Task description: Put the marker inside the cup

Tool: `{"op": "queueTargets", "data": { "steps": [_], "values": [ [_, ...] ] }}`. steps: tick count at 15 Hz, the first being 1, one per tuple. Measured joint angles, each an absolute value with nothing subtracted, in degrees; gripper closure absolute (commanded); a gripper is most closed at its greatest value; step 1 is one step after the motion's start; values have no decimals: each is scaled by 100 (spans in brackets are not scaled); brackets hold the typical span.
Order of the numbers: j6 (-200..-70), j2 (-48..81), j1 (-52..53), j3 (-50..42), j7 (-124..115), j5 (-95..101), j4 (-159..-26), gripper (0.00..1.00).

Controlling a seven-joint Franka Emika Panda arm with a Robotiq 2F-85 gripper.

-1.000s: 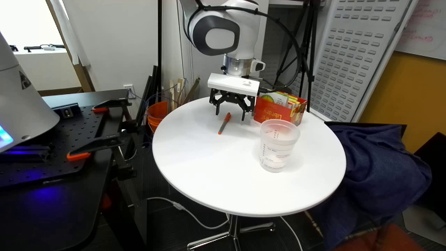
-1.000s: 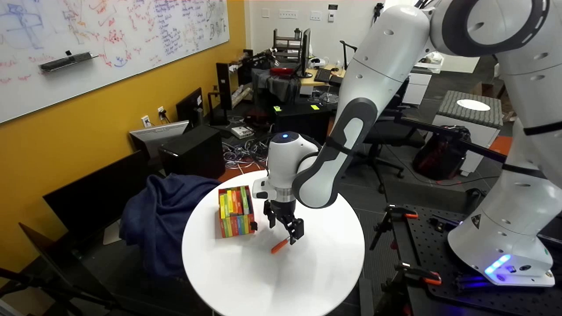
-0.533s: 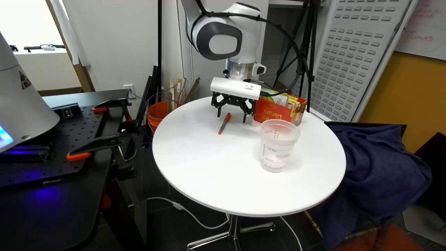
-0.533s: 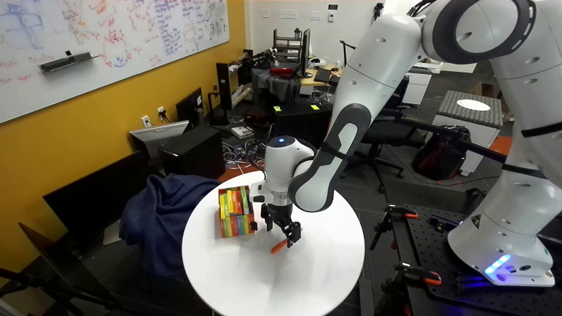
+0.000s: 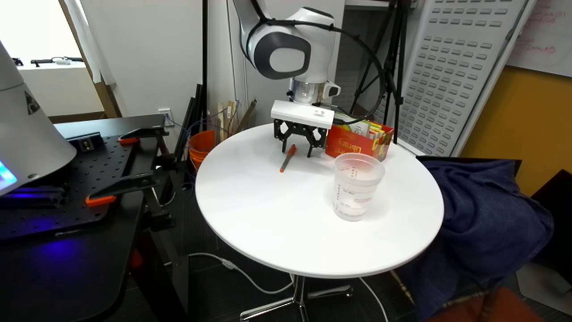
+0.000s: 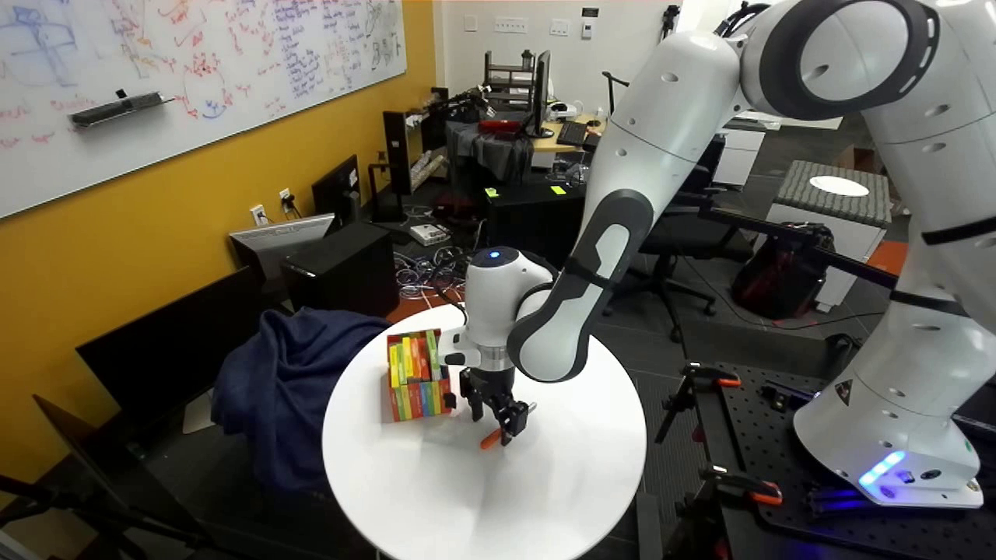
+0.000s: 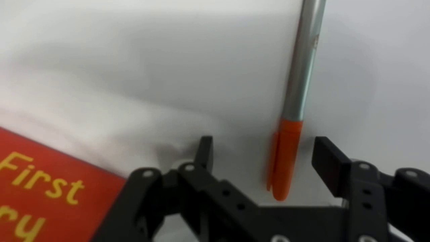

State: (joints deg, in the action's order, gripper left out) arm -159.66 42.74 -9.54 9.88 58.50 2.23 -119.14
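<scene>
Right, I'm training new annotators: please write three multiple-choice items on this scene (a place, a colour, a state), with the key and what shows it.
1. The clear cup stands on the round table. Where is the marker?
A. inside the cup
B. on the floor
C. on the table, outside the cup

2. What colour is the marker's cap?
A. orange-red
B. green
C. blue

3. What state is the tool in?
A. shut on the marker
B. open
C. shut on the cup

1 C: an exterior view shows it lying apart from the cup.
2 A: the wrist view shows it orange-red against a silvery barrel.
3 B: in the wrist view its fingers stand apart, gaps showing either side of the cap.
</scene>
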Motion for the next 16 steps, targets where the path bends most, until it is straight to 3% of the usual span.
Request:
{"op": "queueTargets", "data": {
  "steps": [6,8,16],
  "values": [
    [-15963,4267,-955,1003,5850,223,-11854,99],
    [-15942,4237,-956,1020,5850,223,-11853,95],
    [-15961,4240,-1064,1119,5671,181,-11853,96]
  ]
}}
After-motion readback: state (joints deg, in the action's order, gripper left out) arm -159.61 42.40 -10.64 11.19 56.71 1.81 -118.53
